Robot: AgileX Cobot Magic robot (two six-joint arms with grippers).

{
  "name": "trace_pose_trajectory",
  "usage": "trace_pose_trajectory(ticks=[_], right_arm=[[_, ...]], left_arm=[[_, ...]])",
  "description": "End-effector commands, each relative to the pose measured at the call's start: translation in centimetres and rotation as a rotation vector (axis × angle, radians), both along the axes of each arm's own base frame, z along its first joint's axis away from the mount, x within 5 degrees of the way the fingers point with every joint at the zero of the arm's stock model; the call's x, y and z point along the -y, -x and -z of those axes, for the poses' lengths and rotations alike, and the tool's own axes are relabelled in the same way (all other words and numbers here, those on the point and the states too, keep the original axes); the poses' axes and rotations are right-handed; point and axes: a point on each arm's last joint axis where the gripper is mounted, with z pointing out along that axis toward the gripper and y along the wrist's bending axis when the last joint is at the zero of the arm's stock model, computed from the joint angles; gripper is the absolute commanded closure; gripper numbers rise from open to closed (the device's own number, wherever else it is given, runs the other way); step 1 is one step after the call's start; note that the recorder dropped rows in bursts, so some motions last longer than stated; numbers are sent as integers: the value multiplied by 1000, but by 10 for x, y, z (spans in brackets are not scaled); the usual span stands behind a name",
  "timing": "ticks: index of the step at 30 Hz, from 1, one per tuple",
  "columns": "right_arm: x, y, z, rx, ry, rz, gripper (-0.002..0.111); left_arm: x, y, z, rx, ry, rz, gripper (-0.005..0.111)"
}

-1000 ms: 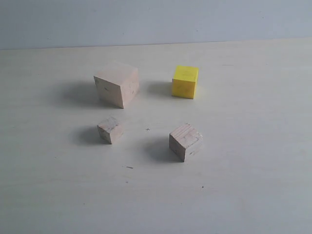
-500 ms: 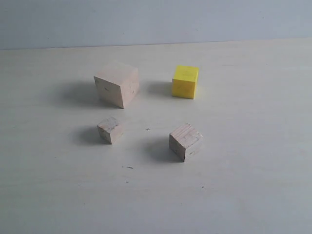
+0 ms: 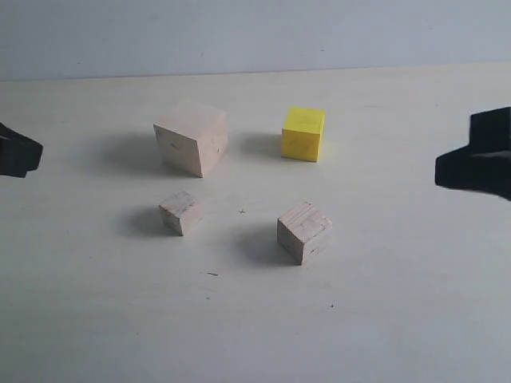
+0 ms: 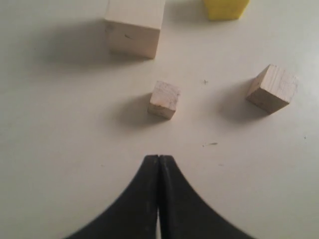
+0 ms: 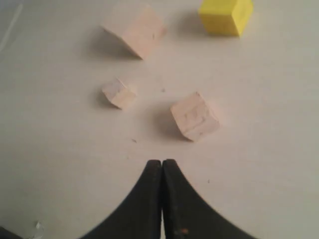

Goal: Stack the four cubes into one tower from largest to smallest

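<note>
All 4 cubes sat apart on the table (image 3: 399, 311), none stacked: large wood cube (image 3: 192, 137) far left, yellow cube (image 3: 303, 133) far right, small wood cube (image 3: 180, 211) near left, medium wood cube (image 3: 304, 231) near right, with clear lanes between them. The left gripper (image 4: 158, 158) hung at the scene's left edge and the right gripper (image 5: 162, 162) at its right edge, both pressed closed, holding nothing, well apart from every cube.

bare matt wood cubes (image 3: 192, 137), one glossy yellow cube (image 3: 303, 133)
</note>
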Motion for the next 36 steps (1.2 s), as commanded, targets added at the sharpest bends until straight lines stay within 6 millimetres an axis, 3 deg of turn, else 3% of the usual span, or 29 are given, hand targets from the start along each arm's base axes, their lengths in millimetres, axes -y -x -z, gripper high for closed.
trace_pose_trajectory(ticks=[1, 22, 27, 36], right_arm=[[-7, -13, 9, -60, 21, -6, 108], [-6, -41, -13, 293, -53, 108, 108], [-8, -50, -8, 348, 25, 67, 108], [-16, -67, 15, 248, 69, 42, 108]], left_arm=[[6, -3, 1, -36, 42, -2, 107], [10, -7, -4, 18, 112, -13, 107], [12, -7, -5, 17, 137, -20, 107], [16, -18, -6, 83, 173, -37, 107]])
